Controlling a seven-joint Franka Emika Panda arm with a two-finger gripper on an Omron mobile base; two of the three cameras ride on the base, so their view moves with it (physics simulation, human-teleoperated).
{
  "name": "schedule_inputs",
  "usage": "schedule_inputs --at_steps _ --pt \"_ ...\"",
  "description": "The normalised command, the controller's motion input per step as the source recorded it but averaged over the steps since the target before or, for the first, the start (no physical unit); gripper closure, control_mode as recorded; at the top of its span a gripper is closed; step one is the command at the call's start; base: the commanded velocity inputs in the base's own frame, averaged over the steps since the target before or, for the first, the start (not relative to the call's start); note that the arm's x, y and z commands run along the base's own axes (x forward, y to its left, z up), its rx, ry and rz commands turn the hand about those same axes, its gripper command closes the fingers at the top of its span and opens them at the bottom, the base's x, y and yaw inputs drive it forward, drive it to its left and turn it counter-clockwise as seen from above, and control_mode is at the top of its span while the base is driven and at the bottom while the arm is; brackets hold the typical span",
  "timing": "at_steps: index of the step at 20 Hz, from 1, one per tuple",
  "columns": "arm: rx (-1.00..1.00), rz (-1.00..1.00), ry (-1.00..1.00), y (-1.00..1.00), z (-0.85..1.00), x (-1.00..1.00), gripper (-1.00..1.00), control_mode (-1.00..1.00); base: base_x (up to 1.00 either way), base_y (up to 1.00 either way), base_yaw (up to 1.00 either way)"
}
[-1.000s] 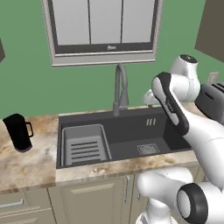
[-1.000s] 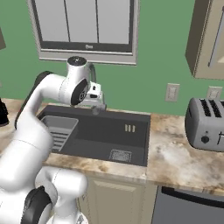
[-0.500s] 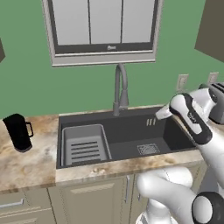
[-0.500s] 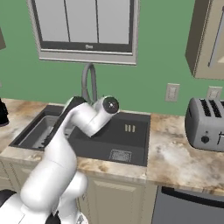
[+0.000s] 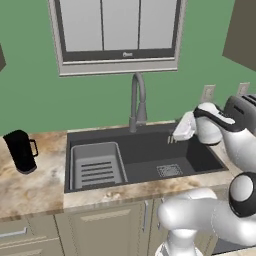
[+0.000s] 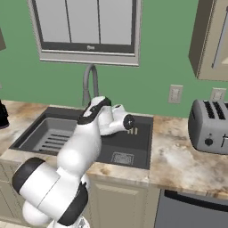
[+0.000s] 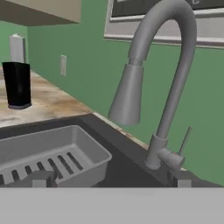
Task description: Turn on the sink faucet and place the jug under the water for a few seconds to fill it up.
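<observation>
Jug (image 5: pixel 21 151) stands far left on the counter (image 5: pixel 35 187), clear of the sink (image 5: pixel 145 150) with its ribbed tray (image 5: pixel 96 167); faucet (image 5: pixel 138 102) rises at the back, gripper (image 5: pixel 181 129) spread wide just right of it, toaster (image 6: pixel 209 127) beyond.

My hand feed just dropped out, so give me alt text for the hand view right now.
The sink faucet arches close ahead, its nozzle hanging over the sink with no water running and a thin lever at its base. The grey ribbed tray lies lower left in the basin. The black jug stands far left on the counter.
</observation>
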Motion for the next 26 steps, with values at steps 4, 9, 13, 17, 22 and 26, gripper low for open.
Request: schedule_inputs --at_steps 4,9,13,17,22,26 --pt "0.0 0.01 0.0 0.0 -0.02 0.82 -1.0 -1.0 0.0 0.0 0.0" --pt "0.0 0.0 0.0 0.04 -0.06 0.8 -1.0 -1.0 0.0 0.0 0.0" --pt "0.0 0.0 -0.01 0.01 -0.08 0.6 -1.0 -1.0 0.0 0.0 0.0" --pt "0.0 0.0 -0.02 0.0 -0.25 0.45 -1.0 -1.0 0.0 0.0 0.0" --pt "0.0 0.0 -0.02 0.0 -0.21 0.5 -1.0 -1.0 0.0 0.0 0.0" --pt "0.0 0.01 -0.01 0.03 -0.22 0.57 -1.0 -1.0 0.0 0.0 0.0"
